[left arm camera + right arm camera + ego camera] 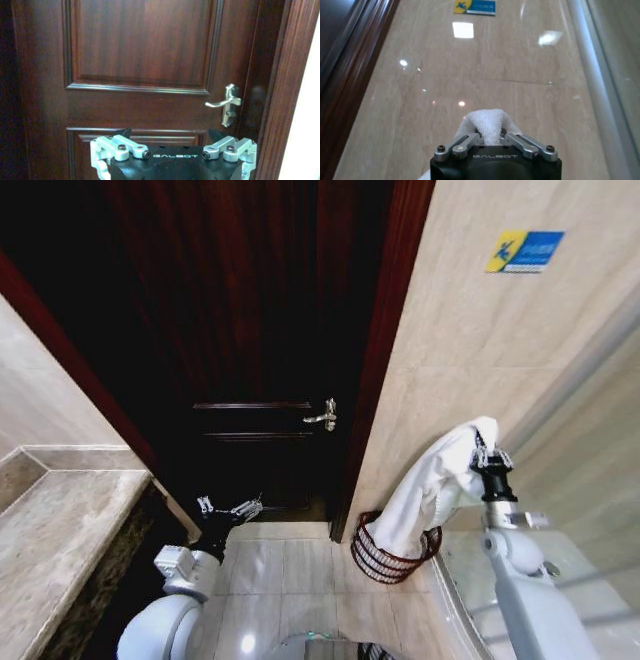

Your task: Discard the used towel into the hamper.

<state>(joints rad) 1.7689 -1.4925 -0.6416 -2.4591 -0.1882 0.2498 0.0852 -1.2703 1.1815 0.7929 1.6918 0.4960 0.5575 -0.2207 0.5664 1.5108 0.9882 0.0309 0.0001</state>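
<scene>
- Far left: we see a marble counter (60,520) w/ its edge running beside the left arm.
- Our left gripper (229,509) hangs low, fingers spread apart & empty, facing the dark door (250,330); bare floor tiles (280,580) lie open btwn the arms.
- Hamper (378,560) sits on the floor by the door frame, against the tiled wall (470,340).
- Our right gripper (488,452) is raised near the wall, clamped on the white towel (425,495), whose lower end drapes into the hamper.
</scene>
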